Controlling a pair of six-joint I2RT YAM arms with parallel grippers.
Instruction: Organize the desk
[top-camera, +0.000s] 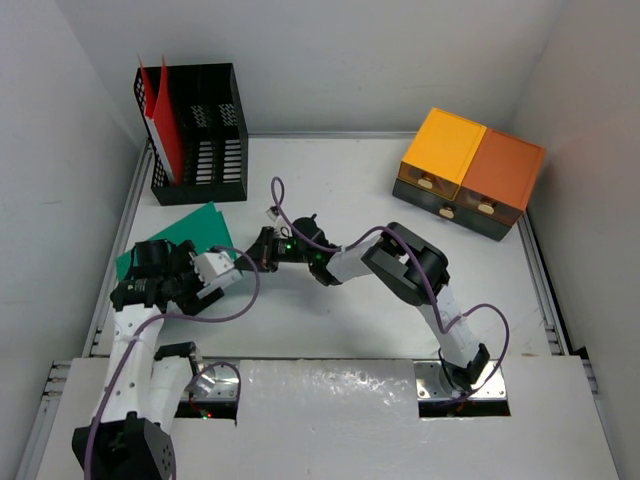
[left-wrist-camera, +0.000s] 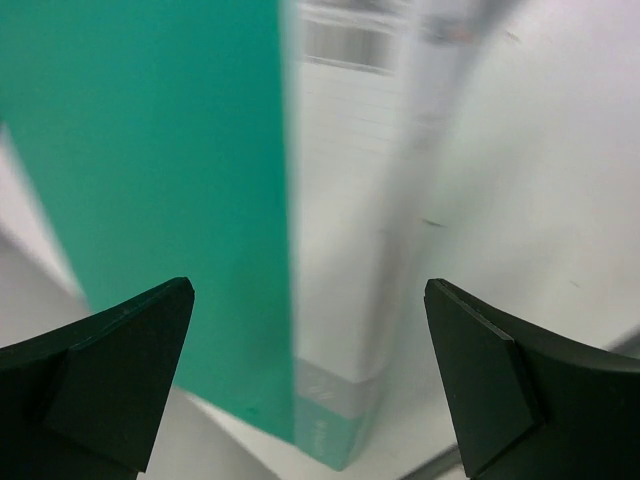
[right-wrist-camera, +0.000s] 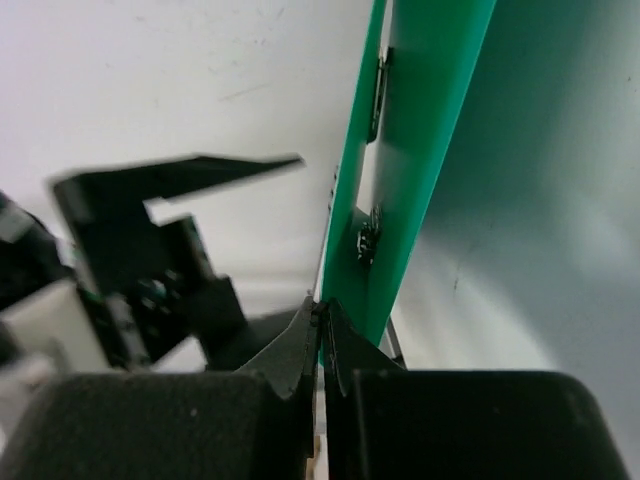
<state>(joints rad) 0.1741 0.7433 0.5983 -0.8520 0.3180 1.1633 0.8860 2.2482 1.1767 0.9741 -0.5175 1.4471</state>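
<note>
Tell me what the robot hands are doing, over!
Right gripper shut on folder edge. Left gripper open above folder. Desk: rack close behind folder.

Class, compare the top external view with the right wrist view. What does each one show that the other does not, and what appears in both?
Only the top external view shows the black mesh rack holding red folders, and the orange drawer boxes at the far right. Only the right wrist view shows, close up, that the right gripper is shut on the edge of the green folder, which it lifts at a tilt. Both views show the green folder and the white desk.
</note>
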